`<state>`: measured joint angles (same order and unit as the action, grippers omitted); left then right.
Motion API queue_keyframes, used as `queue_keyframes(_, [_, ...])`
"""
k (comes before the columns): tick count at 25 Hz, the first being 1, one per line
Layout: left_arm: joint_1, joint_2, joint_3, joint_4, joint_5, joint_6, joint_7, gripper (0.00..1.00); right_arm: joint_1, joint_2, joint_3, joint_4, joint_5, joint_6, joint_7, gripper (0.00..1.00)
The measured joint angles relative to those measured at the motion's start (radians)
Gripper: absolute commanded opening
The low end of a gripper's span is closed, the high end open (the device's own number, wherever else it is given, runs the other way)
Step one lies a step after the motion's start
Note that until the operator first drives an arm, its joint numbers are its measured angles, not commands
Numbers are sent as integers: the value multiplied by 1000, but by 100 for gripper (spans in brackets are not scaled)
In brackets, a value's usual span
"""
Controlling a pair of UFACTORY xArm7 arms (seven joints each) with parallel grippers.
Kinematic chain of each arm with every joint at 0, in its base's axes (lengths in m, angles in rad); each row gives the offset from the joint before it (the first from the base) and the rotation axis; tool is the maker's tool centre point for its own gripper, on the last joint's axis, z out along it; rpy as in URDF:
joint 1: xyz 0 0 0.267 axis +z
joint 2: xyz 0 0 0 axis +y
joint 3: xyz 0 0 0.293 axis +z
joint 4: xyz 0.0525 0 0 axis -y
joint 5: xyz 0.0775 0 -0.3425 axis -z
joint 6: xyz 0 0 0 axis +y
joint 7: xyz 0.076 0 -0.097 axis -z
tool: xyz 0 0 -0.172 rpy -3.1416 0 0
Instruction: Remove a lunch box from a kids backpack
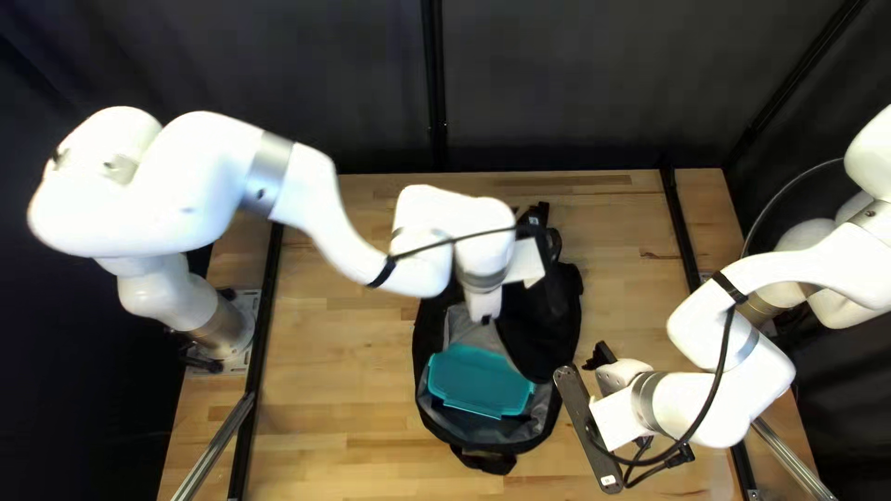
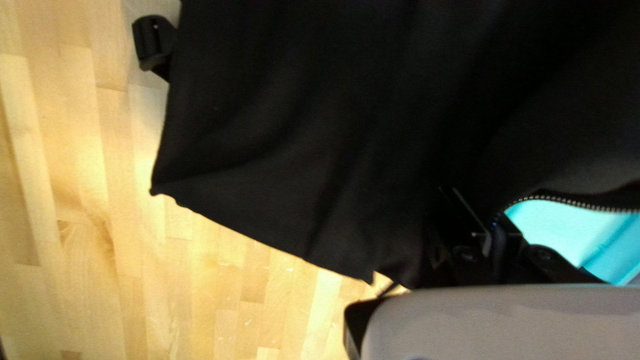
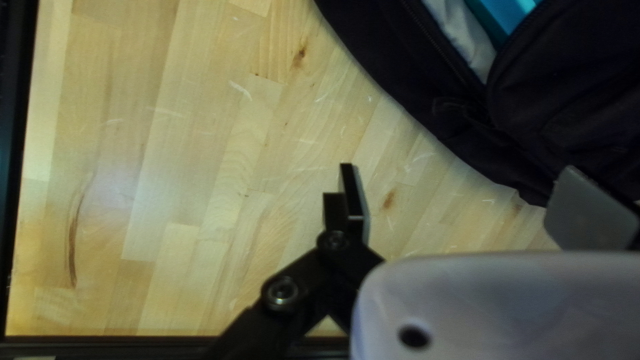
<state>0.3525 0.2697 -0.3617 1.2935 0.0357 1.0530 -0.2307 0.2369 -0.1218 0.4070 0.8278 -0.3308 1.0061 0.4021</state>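
Backing the wooden table (image 1: pixel 343 371): dark curtain (image 1: pixel 594 93)
White label (image 1: pixel 609 481): at the end of the right arm's dark bar (image 1: pixel 583 417), too small to read
Left gripper (image 1: pixel 485 318): closed, pinching the backpack's black flap (image 2: pixel 300 133)
Right gripper (image 1: pixel 603 357): fingers (image 3: pixel 351 193) wide apart, near the backpack (image 1: pixel 427 325)
Teal lunch box (image 1: pixel 478 380): inside the open backpack, by grey lining (image 1: pixel 458 323)

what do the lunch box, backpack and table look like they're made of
Lunch box: probably smooth plastic, given its even teal color and rigid shape. Backpack: matte fabric, likely synthetic, draping in soft folds. Table: wood, perhaps varnished, its joined strips showing grain and knots.
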Motion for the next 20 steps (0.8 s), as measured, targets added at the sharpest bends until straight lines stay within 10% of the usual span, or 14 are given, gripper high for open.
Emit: queue_keyframes(20, [94, -71, 33, -107, -151, -161, 29, 0, -28, 198, -27, 196, -204, 70, 1, 100])
